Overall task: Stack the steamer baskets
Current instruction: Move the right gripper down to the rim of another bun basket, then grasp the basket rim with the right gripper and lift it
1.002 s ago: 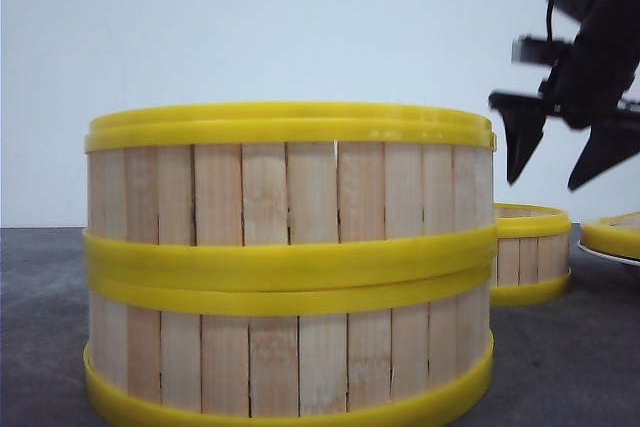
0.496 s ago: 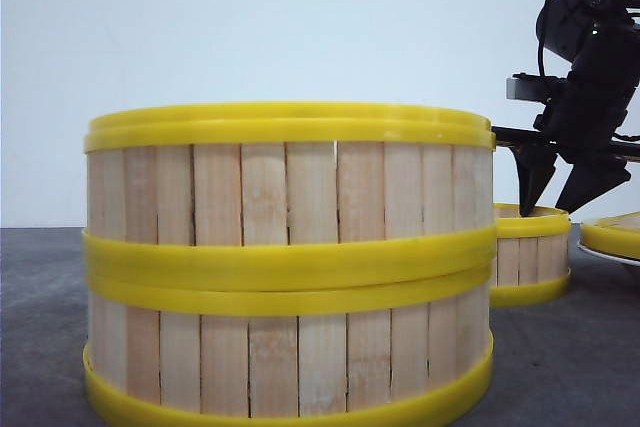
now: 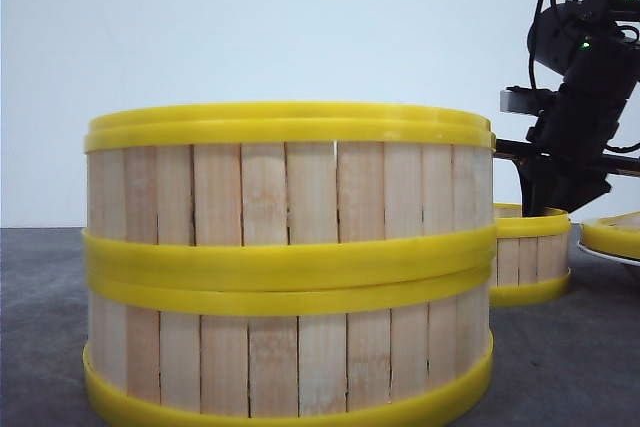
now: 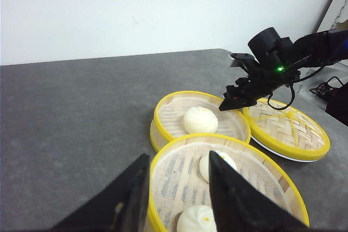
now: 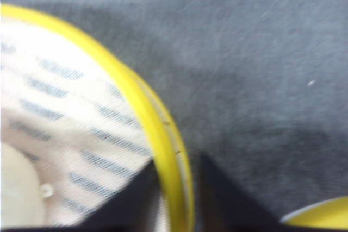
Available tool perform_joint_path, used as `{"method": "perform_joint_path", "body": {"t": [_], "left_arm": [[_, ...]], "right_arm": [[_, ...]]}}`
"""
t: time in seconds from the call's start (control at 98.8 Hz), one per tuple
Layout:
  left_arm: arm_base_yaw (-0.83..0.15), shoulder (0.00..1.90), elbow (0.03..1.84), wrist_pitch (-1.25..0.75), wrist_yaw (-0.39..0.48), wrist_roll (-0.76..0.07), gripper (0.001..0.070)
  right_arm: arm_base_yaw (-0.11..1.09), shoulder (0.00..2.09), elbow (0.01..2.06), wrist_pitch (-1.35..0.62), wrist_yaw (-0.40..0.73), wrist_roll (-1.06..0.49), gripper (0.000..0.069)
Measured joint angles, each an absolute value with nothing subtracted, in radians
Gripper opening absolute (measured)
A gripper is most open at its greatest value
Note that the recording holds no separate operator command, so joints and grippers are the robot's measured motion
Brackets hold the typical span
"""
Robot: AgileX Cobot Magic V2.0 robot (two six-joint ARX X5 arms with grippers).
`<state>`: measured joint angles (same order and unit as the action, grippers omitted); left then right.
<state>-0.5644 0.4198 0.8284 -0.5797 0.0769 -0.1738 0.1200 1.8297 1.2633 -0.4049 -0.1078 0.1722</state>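
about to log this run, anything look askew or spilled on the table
Nothing stands out. The two-basket stack sits level with rims aligned, the single basket stands flat with its bun inside, and the right gripper straddles that basket's rim squarely.

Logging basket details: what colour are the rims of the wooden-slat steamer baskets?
Glossy yellow rims top and bottom, clearest in the front view on the stacked steamer baskets.

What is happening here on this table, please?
A two-armed robot is stacking steamer baskets. Two baskets already stand stacked near the camera, with buns in the top one. The right tool is at the rim of a single basket further back, which holds one bun; one finger is inside the wall and one outside, not closed. The left tool hovers open above the stack. A lid lies beside them.
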Motion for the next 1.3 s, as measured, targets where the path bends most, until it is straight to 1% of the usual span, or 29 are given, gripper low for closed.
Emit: {"method": "perform_joint_path", "body": {"t": [0.071, 0.233, 0.506, 0.709, 0.891, 1.093, 1.296], "left_arm": [[-0.564, 0.42, 0.828, -0.583, 0.077, -0.174, 0.0192], [-0.564, 0.42, 0.828, -0.595, 0.077, -0.174, 0.0192], [-0.564, 0.42, 0.828, -0.603, 0.077, -0.174, 0.0192], [-0.564, 0.42, 0.828, -0.629, 0.077, -0.174, 0.0192], [-0.564, 0.42, 0.828, -0.647, 0.077, -0.174, 0.0192], [-0.564, 0.42, 0.828, -0.648, 0.077, -0.174, 0.0192], [-0.564, 0.42, 0.828, -0.648, 0.077, -0.174, 0.0192]], "right_arm": [[0.125, 1.83, 1.263, -0.408, -0.105, 0.169, 0.0031], [0.13, 1.83, 1.263, -0.404, -0.103, 0.175, 0.003], [0.123, 1.802, 1.263, -0.373, -0.099, 0.273, 0.0029], [0.095, 1.661, 1.288, -0.44, -0.109, 0.273, 0.0029], [0.083, 1.492, 1.331, -0.525, -0.12, 0.224, 0.0029], [0.109, 1.327, 1.336, -0.609, -0.215, 0.183, 0.0029], [0.184, 1.208, 1.341, -0.725, -0.324, 0.145, 0.0029]]}}
